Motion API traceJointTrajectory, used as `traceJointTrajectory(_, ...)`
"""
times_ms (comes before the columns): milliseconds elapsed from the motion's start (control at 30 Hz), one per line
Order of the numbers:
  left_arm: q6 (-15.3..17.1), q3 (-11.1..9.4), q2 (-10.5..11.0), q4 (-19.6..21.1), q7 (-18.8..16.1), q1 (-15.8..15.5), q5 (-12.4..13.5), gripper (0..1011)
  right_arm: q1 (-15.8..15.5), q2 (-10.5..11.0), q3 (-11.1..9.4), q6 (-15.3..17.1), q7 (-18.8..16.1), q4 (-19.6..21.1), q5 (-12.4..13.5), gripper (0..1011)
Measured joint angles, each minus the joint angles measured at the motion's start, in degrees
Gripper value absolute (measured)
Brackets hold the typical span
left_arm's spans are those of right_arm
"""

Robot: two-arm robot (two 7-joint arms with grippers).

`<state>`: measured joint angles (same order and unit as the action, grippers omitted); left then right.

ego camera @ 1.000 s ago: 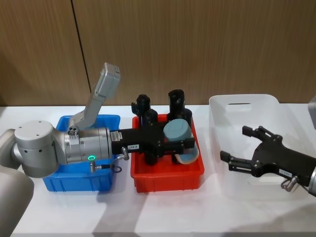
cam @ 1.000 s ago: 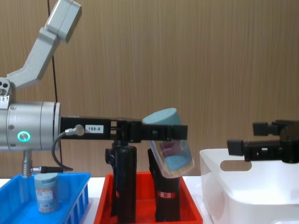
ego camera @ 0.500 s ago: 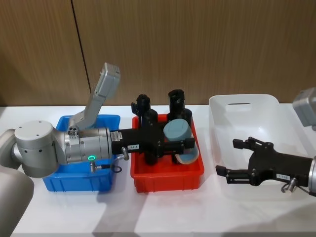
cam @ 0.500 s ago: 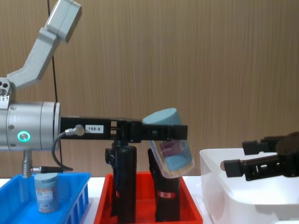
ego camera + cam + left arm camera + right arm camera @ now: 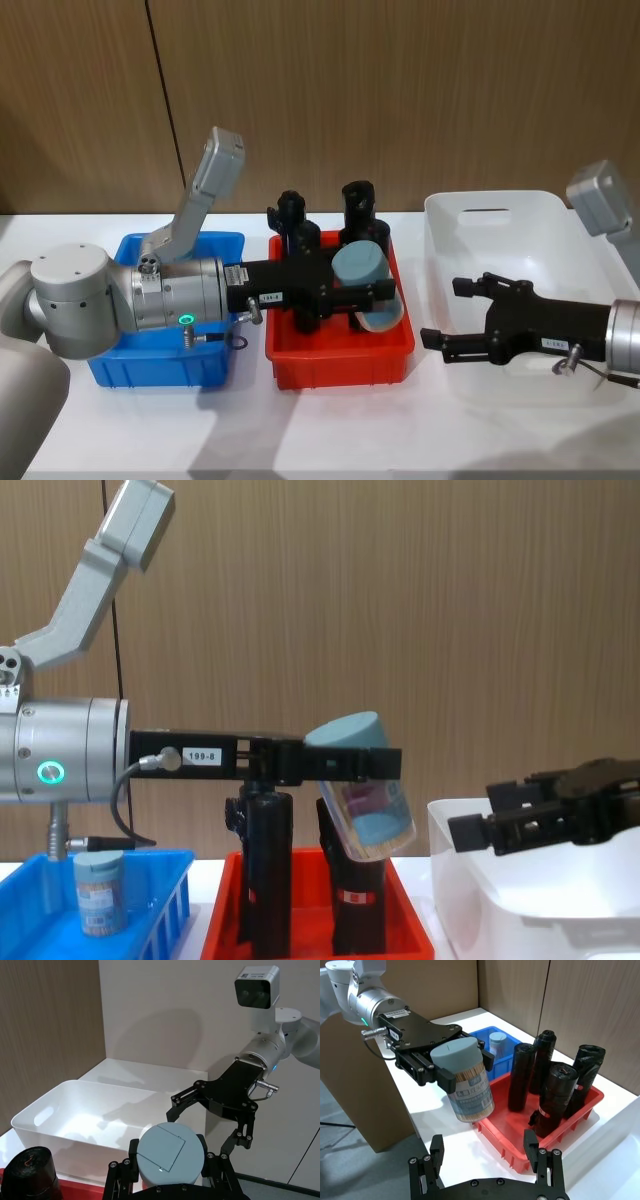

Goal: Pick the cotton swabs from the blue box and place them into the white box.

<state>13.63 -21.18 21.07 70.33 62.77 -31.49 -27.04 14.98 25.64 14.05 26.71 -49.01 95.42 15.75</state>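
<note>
Left end effector (image 5: 366, 292) holds a tub of cotton swabs (image 5: 358, 266) tilted above the red tray (image 5: 340, 365). Right end effector (image 5: 441, 312), fingers wide, hangs over the left edge of the white box (image 5: 490, 200), apart from that tub. A second tub (image 5: 100, 890) stands in the blue box (image 5: 150, 375).

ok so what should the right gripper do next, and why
Probably move the right gripper left until its open fingers bracket the tub, then close. The left gripper holds that tub tilted above the red tray, short of the white box; the right gripper faces it, open, with a gap between, so a handover looks likely.
</note>
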Motion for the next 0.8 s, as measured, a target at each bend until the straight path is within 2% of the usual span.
traceJointTrajectory(800,0.00,0.00,0.00,0.00,0.00,0.00,0.00,670,3.68,-2.75,2.20,2.68,0.03,-3.00,3.20,1002)
